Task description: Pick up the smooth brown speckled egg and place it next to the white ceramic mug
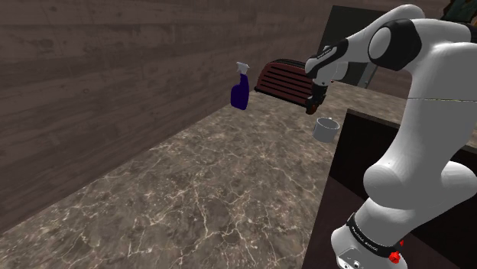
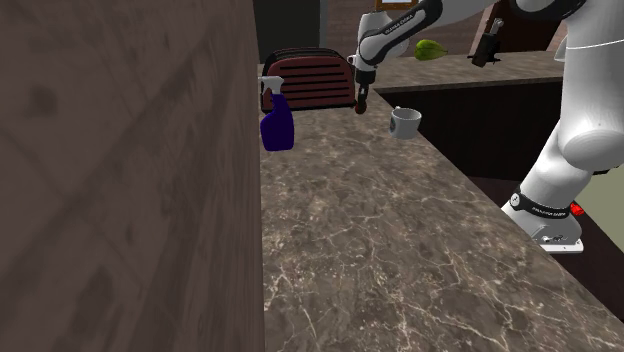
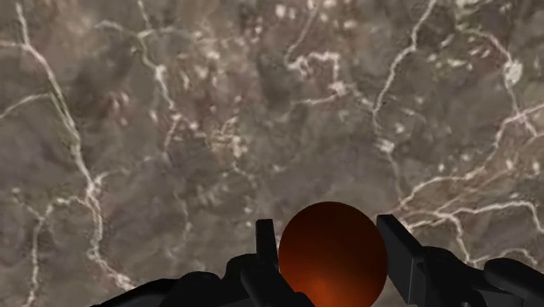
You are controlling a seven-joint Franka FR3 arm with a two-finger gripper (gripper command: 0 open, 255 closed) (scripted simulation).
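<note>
The counter (image 1: 191,191) lies open from its near end to the far end, bounded along the shoulder view's left by the wall (image 1: 92,92) and along its right by the stand (image 1: 359,176). At the far end the bottle (image 1: 241,92) stands by the wall, the toaster (image 1: 283,80) blocks the way behind it, and the mug (image 1: 326,128) sits near the right edge. Between bottle and mug runs a bare stretch, over which the gripper (image 1: 315,107) hangs clasping the egg (image 3: 332,253), just before the toaster.
</note>
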